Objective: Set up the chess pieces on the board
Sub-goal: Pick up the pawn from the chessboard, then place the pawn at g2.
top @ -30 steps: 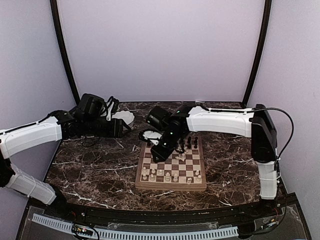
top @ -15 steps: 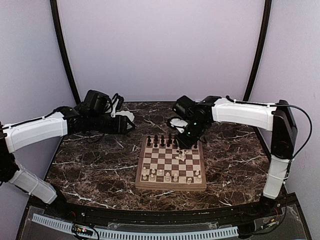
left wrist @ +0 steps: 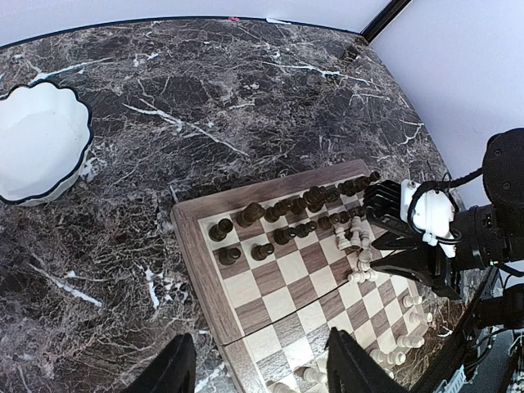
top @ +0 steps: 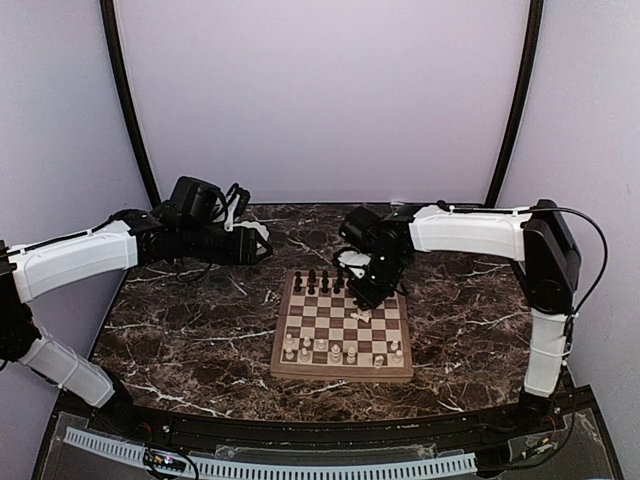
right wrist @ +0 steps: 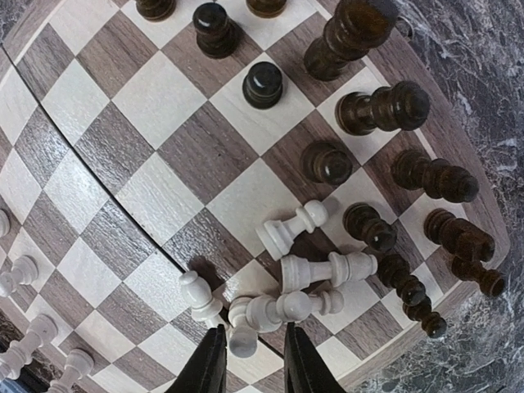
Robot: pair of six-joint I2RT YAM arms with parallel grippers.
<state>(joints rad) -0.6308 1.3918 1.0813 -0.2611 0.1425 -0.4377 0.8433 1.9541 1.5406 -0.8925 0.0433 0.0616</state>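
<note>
The square wooden chessboard (right wrist: 164,98) of tan and dark brown checks lies flat beneath the right gripper (right wrist: 250,360). Dark brown-black turned pieces (right wrist: 264,84) stand upright beyond its fingertips. Several cream-white pieces (right wrist: 327,268) lie toppled in a heap just ahead of them. Other cream ones stand well behind it.

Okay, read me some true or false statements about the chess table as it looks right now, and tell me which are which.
1. The white scalloped dish is empty. True.
2. Every cream piece stands upright. False: several cream pieces lie tipped in a heap on the board.
3. The right gripper hangs over the board. True.
4. The left gripper grips a chess piece. False: its jaws are open with nothing between them.
5. The dark set lines the board's near edge. False: the dark pieces stand along the far edge, away from the arms' bases.
</note>
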